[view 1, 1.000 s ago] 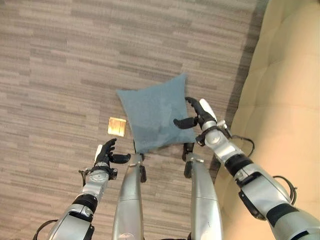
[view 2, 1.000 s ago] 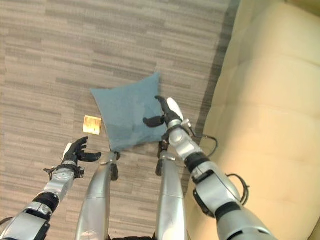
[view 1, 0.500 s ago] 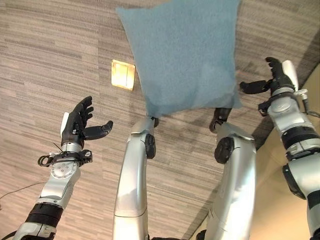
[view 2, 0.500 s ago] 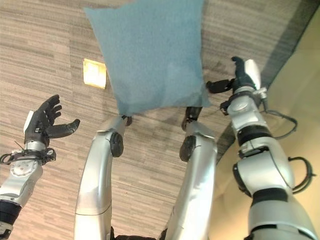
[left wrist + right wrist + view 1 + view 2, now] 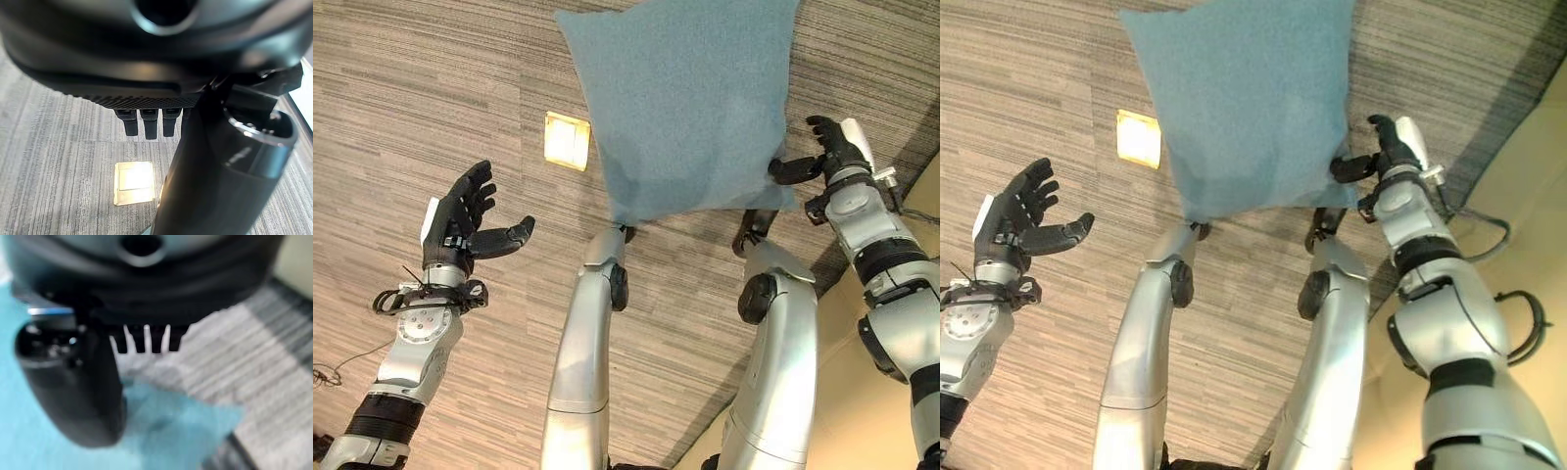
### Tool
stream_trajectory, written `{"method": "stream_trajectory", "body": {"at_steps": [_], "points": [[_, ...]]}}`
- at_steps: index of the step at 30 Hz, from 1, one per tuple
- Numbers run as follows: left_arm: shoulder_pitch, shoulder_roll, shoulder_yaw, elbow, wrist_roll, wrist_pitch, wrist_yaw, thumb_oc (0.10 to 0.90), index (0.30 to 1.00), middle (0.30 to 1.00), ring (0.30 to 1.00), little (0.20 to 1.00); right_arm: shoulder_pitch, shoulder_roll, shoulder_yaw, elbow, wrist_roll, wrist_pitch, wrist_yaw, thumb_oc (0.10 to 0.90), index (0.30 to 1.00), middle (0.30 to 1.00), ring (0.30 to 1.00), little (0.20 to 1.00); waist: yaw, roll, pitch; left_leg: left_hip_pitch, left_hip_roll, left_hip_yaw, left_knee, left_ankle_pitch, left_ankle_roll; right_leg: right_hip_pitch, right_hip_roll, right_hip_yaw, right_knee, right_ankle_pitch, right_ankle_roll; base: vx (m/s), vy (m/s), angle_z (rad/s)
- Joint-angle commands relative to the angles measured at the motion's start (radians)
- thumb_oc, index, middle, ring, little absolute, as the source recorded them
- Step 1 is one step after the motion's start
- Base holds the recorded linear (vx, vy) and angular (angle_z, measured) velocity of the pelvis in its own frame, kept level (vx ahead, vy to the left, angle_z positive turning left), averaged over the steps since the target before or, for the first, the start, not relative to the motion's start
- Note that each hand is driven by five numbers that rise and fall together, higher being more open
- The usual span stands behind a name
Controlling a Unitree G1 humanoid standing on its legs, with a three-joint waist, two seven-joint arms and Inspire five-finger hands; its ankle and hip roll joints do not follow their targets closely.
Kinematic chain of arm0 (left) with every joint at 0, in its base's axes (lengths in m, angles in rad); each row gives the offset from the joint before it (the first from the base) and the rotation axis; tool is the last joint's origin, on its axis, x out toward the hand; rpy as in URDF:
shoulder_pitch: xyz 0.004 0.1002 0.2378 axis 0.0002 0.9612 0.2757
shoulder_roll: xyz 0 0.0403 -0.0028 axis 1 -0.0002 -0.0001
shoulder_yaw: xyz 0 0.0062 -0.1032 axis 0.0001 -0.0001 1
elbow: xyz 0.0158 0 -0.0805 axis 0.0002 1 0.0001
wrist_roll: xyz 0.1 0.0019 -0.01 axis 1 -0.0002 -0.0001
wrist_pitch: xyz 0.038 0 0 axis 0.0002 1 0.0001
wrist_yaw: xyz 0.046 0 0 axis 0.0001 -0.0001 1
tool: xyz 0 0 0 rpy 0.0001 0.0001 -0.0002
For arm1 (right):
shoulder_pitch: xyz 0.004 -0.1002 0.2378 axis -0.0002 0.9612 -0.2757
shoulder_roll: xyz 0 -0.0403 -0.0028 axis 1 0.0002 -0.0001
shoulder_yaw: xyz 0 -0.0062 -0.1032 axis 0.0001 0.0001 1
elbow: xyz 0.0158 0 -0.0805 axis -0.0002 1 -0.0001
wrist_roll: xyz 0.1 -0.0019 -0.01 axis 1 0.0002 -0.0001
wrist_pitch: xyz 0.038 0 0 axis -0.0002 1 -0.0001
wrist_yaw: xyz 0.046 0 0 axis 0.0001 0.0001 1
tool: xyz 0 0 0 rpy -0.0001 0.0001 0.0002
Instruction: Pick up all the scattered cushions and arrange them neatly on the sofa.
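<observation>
A blue square cushion (image 5: 685, 108) lies flat on the striped grey carpet in front of me. My right hand (image 5: 837, 157) is at its near right corner, fingers straight and thumb reaching to the cloth edge. The right wrist view shows the thumb (image 5: 73, 382) over the cushion (image 5: 161, 431) with nothing grasped. My left hand (image 5: 460, 220) hovers open, palm turned inward, well to the left of the cushion and clear of it. The beige sofa (image 5: 1538, 196) runs along the right side.
A brass floor plate (image 5: 566, 140) is set in the carpet just left of the cushion, also in the left wrist view (image 5: 133, 182). A dark strip of floor borders the sofa's base (image 5: 1518, 88).
The camera has dropped closer to the floor, so the cushion looks larger. My right hand has moved left to the cushion's near right corner. The left hand has moved a short way.
</observation>
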Motion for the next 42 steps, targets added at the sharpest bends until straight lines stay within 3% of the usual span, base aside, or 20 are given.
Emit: {"method": "stream_trajectory", "body": {"at_steps": [1,5,6,7,8,10,11,12,14,17,25,34,37,38,42], "points": [[0.031,-0.024,0.08,0.008,0.003,-0.042,-0.009,0.8,0.9,0.9,0.9,0.9,0.021,0.017,0.044,-0.045,0.039,-0.027,0.064,0.8,0.9,0.9,0.9,0.9,-0.023,0.061,-0.055,-0.014,-0.014,-0.007,-0.024,-0.035,0.062,0.039,0.026,-0.03,-0.074,-0.027,0.069,-0.02,-0.017,0.06],[-0.022,-0.042,0.08,0.044,0.017,-0.05,-0.001,0.8,0.9,0.9,0.9,0.9,0.024,0.085,0.103,-0.119,0.017,-0.038,0.111,0.8,0.9,0.9,0.9,0.9,-0.023,0.043,-0.065,-0.009,-0.016,-0.015,-0.058,-0.019,0.055,0.039,0.036,-0.036,-0.096,-0.017,0.073,-0.03,-0.022,0.04],[-0.036,-0.047,0.08,0.051,0.022,-0.054,0.006,0.8,0.9,0.9,0.9,0.9,0.023,0.132,0.118,-0.124,-0.003,-0.035,0.115,0.778,0.867,0.867,0.867,0.867,-0.022,0.041,-0.067,-0.008,-0.016,-0.02,-0.063,-0.014,0.053,0.039,0.038,-0.038,-0.101,-0.014,0.075,0.0,0.0,0.0],[-0.037,-0.049,0.079,0.049,0.023,-0.055,0.008,0.8,0.9,0.9,0.9,0.9,0.022,0.149,0.119,-0.129,-0.011,-0.037,0.107,0.541,0.512,0.512,0.512,0.512,-0.022,0.042,-0.067,-0.009,-0.016,-0.023,-0.065,-0.012,0.053,0.039,0.04,-0.038,-0.102,-0.013,0.074,-0.03,0.002,0.0],[-0.037,-0.049,0.084,0.042,0.023,-0.059,0.016,0.8,0.9,0.9,0.9,0.9,0.011,0.187,0.107,-0.13,-0.01,-0.043,0.092,0.4,0.3,0.3,0.3,0.3,-0.019,0.045,-0.066,-0.01,-0.017,-0.029,-0.07,-0.008,0.05,0.039,0.041,-0.041,-0.108,-0.011,0.074,0.0,0.0,0.0],[-0.027,-0.048,0.091,0.035,0.02,-0.061,0.018,0.8,0.9,0.9,0.9,0.9,0.01,0.207,0.095,-0.128,-0.004,-0.047,0.078,0.4,0.3,0.3,0.3,0.3,-0.017,0.048,-0.065,-0.011,-0.017,-0.031,-0.072,-0.006,0.05,0.039,0.042,-0.042,-0.109,-0.01,0.074,0.0,0.0,0.0],[-0.128,-0.108,-0.019,0.26,0.077,-0.012,0.047,0.8,0.9,0.9,0.9,0.9,0.022,0.281,0.099,-0.088,-0.013,-0.033,0.091,0.4,0.3,0.3,0.3,0.3,-0.033,0.035,-0.068,-0.011,-0.01,-0.032,-0.066,-0.008,0.048,0.039,0.04,-0.04,-0.106,-0.008,0.075,-0.03,0.038,-0.01],[-0.203,-0.104,-0.06,0.354,0.103,-0.01,0.052,0.8,0.9,0.9,0.9,0.9,0.022,0.316,0.106,-0.087,-0.012,-0.033,0.078,0.4,0.3,0.3,0.3,0.3,-0.038,0.03,-0.067,-0.011,-0.006,-0.034,-0.073,-0.005,0.048,0.039,0.041,-0.039,-0.111,0.001,0.076,-0.03,0.039,-0.05],[-0.291,-0.082,-0.069,0.404,0.056,-0.022,0.068,0.8,0.9,0.9,0.9,0.9,0.009,0.377,0.092,-0.092,-0.014,-0.07,0.019,0.4,0.3,0.3,0.3,0.3,-0.045,0.021,-0.065,-0.011,-0.001,-0.034,-0.082,0.0,0.046,0.039,0.046,-0.035,-0.111,0.006,0.076,-0.01,0.037,-0.08],[-0.281,-0.108,-0.069,0.439,0.026,-0.02,0.077,0.8,0.9,0.9,0.9,0.9,0.016,0.408,0.048,-0.091,-0.005,-0.081,-0.032,0.4,0.3,0.3,0.3,0.3,-0.052,0.006,-0.081,-0.011,-0.002,-0.03,-0.112,0.012,0.045,0.039,0.05,-0.033,-0.119,0.011,0.078,0.0,0.007,-0.01],[-0.348,-0.164,-0.109,0.519,0.034,-0.006,0.078,0.8,0.9,0.9,0.9,0.9,0.079,0.38,-0.052,-0.184,0.03,-0.103,-0.096,0.4,0.3,0.3,0.3,0.3,-0.076,-0.027,-0.138,0.052,0.006,-0.015,-0.216,0.041,0.038,0.077,0.064,-0.033,-0.169,0.028,0.081,-0.03,0.017,-0.02],[-0.469,-0.256,-0.193,0.6,0.103,0.011,0.093,0.8,0.9,0.9,0.9,0.9,0.139,0.326,-0.099,-0.306,-0.027,-0.116,-0.152,0.4,0.3,0.3,0.3,0.3,-0.113,-0.065,-0.19,0.289,0.03,-0.019,-0.425,0.085,0.006,0.306,0.052,-0.072,-0.358,0.074,0.103,-0.05,0.022,-0.05],[-0.462,-0.274,-0.205,0.596,0.117,0.017,0.083,0.8,0.9,0.9,0.9,0.9,0.162,0.303,-0.111,-0.351,-0.054,-0.117,-0.158,0.4,0.3,0.3,0.3,0.3,-0.12,-0.073,-0.21,0.353,0.034,-0.021,-0.477,0.097,-0.002,0.373,0.043,-0.085,-0.418,0.091,0.108,-0.02,0.015,-0.01],[-0.456,-0.276,-0.205,0.591,0.122,0.019,0.08,0.8,0.9,0.9,0.9,0.9,0.168,0.291,-0.115,-0.371,-0.065,-0.116,-0.16,0.4,0.3,0.3,0.3,0.3,-0.122,-0.076,-0.213,0.359,0.034,-0.013,-0.488,0.125,0.001,0.381,0.04,-0.092,-0.439,0.125,0.101,-0.05,0.035,0.02],[-0.427,-0.286,-0.21,0.576,0.154,0.027,0.066,0.8,0.9,0.9,0.9,0.9,0.203,0.255,-0.115,-0.437,-0.114,-0.112,-0.153,0.4,0.3,0.3,0.3,0.3,-0.124,-0.087,-0.227,0.442,0.032,-0.013,-0.533,0.127,-0.005,0.466,0.031,-0.104,-0.502,0.139,0.106,-0.01,0.01,0.01]]}}
